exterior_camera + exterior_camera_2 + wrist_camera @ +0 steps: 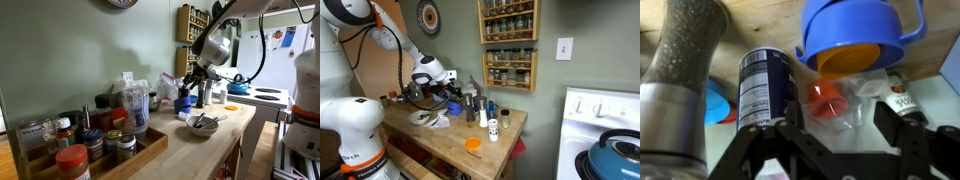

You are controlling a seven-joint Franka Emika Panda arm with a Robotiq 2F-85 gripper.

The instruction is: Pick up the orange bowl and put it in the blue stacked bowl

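The arm comes in from the upper right of an exterior view, and its gripper hangs over the clutter at the back of the wooden counter. In the wrist view the gripper stands wide, its two dark fingers spread across the bottom of the frame with nothing between them.

The blue stacked bowl fills the upper middle of the wrist view, tilted toward the camera. An orange bowl appears to sit nested inside it, though from this angle I can't be sure it is a separate bowl. In an exterior view the blue stacked bowl shows just below the gripper, near the middle of the frame.

A tall pepper grinder takes up the left of the wrist view. Just right of it is a can with a blue label. A clear plastic bag with something red inside lies below the blue bowl.

A grey bowl holding utensils sits on the counter, lower right of the blue stack. In an exterior view a small orange round piece lies alone near the counter's front edge, low in the middle of the frame. A blue kettle sits in the lower right corner.
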